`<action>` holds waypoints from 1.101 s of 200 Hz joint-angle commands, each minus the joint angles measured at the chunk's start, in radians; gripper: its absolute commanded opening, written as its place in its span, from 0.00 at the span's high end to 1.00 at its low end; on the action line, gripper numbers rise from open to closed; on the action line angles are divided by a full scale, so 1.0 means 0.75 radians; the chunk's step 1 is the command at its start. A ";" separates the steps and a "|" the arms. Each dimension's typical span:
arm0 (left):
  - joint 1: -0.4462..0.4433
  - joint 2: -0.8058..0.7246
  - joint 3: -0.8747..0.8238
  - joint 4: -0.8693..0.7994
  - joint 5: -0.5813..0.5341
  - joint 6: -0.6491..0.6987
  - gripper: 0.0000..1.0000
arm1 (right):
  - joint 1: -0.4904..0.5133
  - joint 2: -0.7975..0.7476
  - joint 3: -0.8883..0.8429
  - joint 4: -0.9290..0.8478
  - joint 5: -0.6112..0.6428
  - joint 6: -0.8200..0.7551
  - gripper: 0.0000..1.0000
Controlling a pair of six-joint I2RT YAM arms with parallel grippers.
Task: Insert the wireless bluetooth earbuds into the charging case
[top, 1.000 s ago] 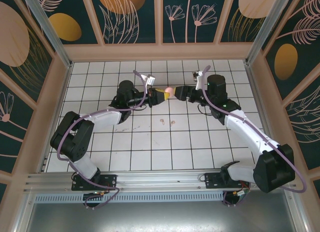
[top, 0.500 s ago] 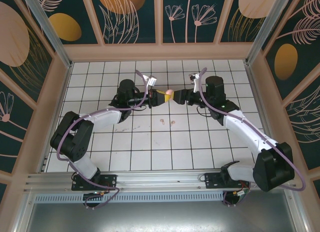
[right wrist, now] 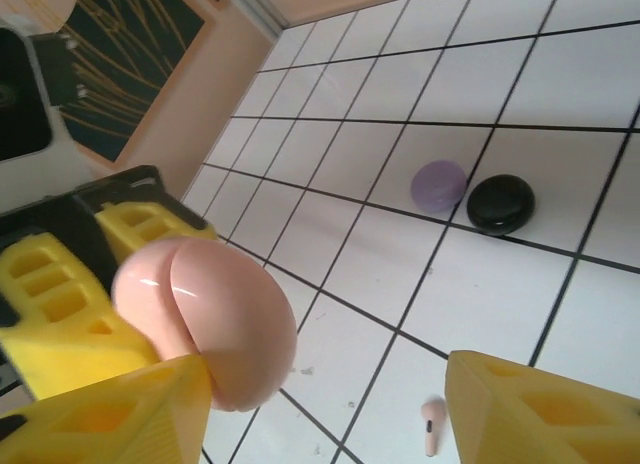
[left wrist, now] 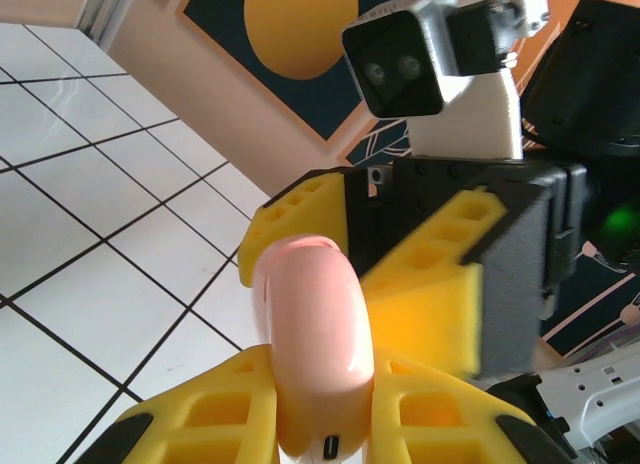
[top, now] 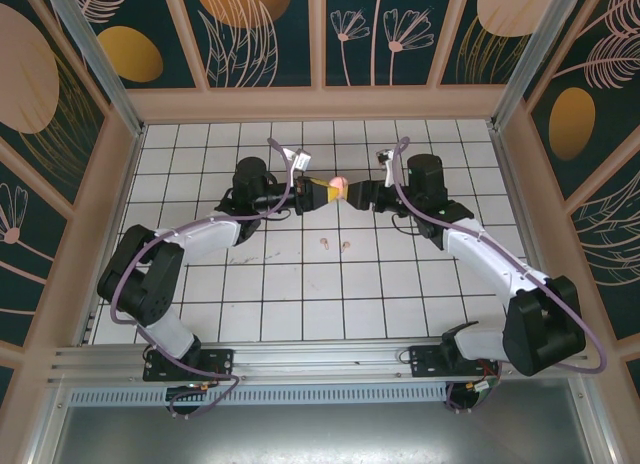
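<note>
Overhead, I see the left pincer (top: 322,191) and the right pincer (top: 352,192) nose to nose above the far middle of the white tiled counter (top: 300,294), with a small glossy pale pink charging case (top: 338,182) between them. Two pale pink stemmed earbuds (top: 323,245) lie on the tiles nearer the arm bases, apart from the case. On the left wrist camera, the left pincer is clenched on the case's (left wrist: 315,334) lower end, and the right pincer's yellow fingers (left wrist: 430,284) flank its upper end. On the right wrist camera, the right pincer stands released: one finger (right wrist: 110,414) sits against the case (right wrist: 215,319), the other (right wrist: 540,404) well clear. One earbud (right wrist: 432,426) lies on a tile below. Farther off, a lilac rounded piece (right wrist: 438,184) sits just beside a glossy black rounded piece (right wrist: 500,204).
</note>
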 commanded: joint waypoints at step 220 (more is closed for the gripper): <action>0.163 -0.424 -0.234 0.259 -0.516 0.083 1.00 | 0.369 0.330 0.208 -0.496 0.600 0.100 0.44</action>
